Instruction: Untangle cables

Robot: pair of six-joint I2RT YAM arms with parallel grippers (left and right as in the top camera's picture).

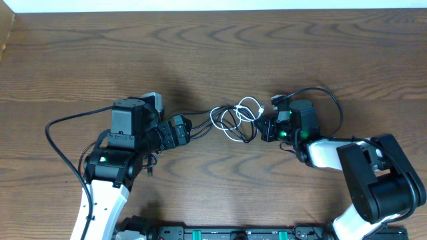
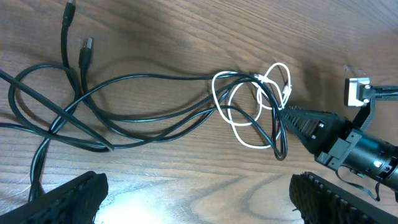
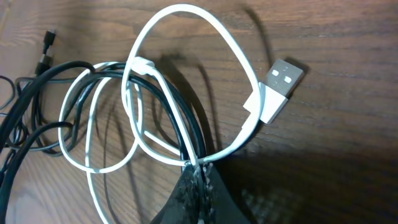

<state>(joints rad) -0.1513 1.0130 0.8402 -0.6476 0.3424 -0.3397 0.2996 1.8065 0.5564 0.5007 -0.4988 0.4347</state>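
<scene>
Cables [image 3: 142,65] — thin looped cords — pinched by closed right gripper [image 3: 200,171]; left gripper [image 1: 193,130] wide, empty.

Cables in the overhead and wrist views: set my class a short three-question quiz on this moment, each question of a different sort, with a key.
1. True or false: the left gripper stands open and holds nothing.
2. What is at the free end of the white cable? A: a USB plug. B: a round jack. C: bare wire.
3. Fill in: the right gripper is shut on the white cable and a ___ one.
Key: 1 true; 2 A; 3 black.
</scene>
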